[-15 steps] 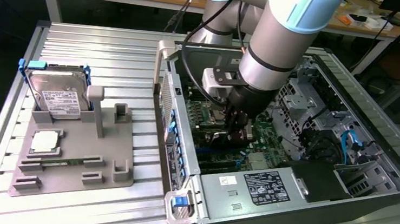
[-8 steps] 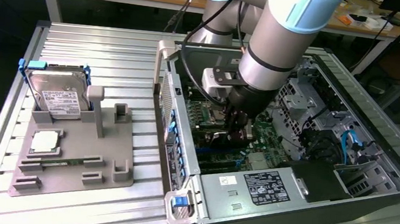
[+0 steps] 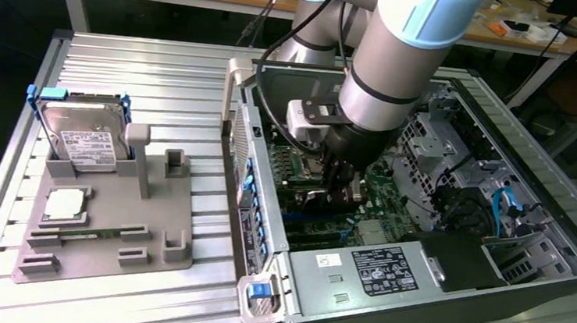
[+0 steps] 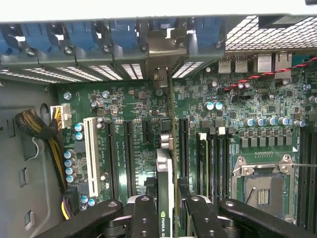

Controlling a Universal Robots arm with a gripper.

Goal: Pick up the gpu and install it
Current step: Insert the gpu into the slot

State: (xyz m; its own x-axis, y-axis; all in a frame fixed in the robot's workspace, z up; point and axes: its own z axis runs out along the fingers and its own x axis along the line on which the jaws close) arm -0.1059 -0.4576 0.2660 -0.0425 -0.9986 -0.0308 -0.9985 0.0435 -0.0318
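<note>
Grey plastic holder [image 3: 104, 231] lies on the ribbed aluminium table [image 3: 150, 63] at the exterior view's left, carrying a hard drive [image 3: 86, 142] with blue tabs and a small square CPU chip [image 3: 63, 203]. To its right lies the open computer case [image 3: 242, 157], and my arm [image 3: 403, 54] drops steeply from above into it, wrist pointed down at the motherboard [image 4: 133, 144]. My pincer [image 3: 341, 188] is deep inside the case, close over the board. From the wrist camera, a white expansion slot [image 4: 92, 148] and black slots run along the board to one side, the gpu [image 4: 164, 168] stands on edge in the middle, and the CPU socket [image 4: 262, 188] sits to the other side. My two black fingers [image 4: 143, 215] press on the card's flat faces, pinching it between them, with its far end pointing toward the case wall that carries the blue latches [image 4: 74, 37]. Whether its lower edge has met a slot I cannot tell.
</note>
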